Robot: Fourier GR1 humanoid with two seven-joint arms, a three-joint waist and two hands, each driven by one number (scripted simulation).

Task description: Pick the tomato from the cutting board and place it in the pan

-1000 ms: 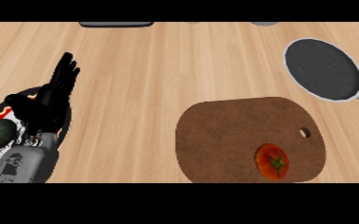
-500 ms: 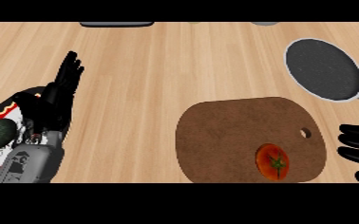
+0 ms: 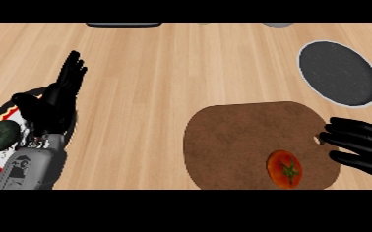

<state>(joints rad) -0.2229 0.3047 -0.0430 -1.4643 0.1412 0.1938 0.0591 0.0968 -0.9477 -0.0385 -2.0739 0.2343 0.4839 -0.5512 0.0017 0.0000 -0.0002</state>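
Wooden counter [image 3: 181,69] below me: the tomato [image 3: 285,169] sits on the cutting board [image 3: 240,142], my right hand [image 3: 352,142] open beside it, left hand [image 3: 54,101] resting open. Round tomato could roll off before reaching the pan [image 3: 335,72].

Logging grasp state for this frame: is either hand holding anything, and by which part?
Nothing is held. The right hand is open beside the cutting board, short of the tomato. The left hand rests open at the left.
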